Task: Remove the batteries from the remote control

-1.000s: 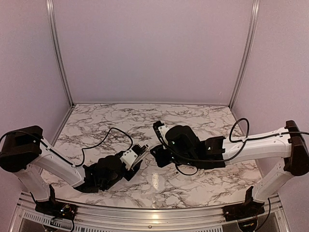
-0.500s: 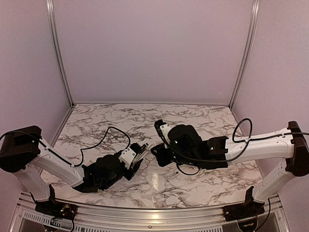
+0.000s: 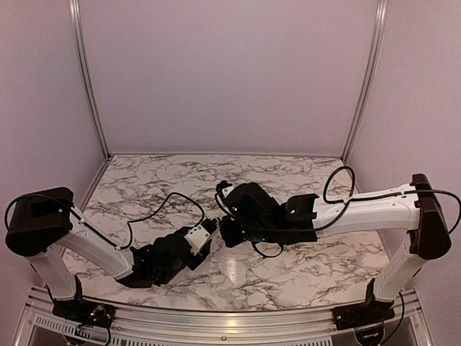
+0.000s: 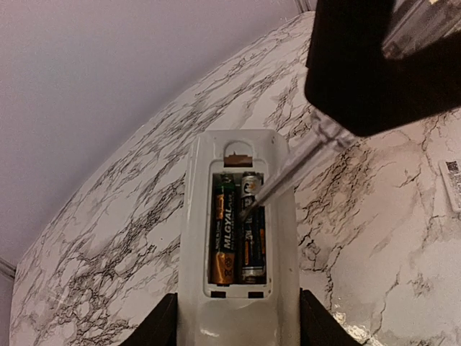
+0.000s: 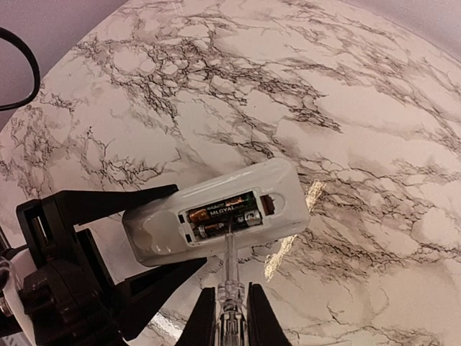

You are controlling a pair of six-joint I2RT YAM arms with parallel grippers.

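- The left fingers (image 4: 317,324) were closed on the near end of the slim white rectangular plastic remote control (image 4: 238,328), one on each long side, with its open back turned upward.
- The right fingers (image 5: 205,321) were pressed together on a thin clear rod (image 5: 228,259), which pointed away from them toward the remote control.
- The remote control was held near the middle of the white, black-veined marbled surface (image 3: 288,180), apparently just above it.
- The cover was already off, and the rectangular compartment (image 4: 238,277) lay exposed.
- Both short dark cylindrical batteries (image 4: 227,241) with orange bands were seated side by side inside, so none had yet been unloaded.
- The rod tip was set against the batteries, so levering the first one out was judged to be the step in hand. Both were left to be removed.
- In the left wrist view, the tip was seen on the right-hand battery, at the seam between the two.
- The grip on the rod was shown most clearly in the right wrist view, where its near end was clamped between the fingers.
- In the top view, the two arms were seen meeting at mid-surface, but the compartment and batteries could not be made out.
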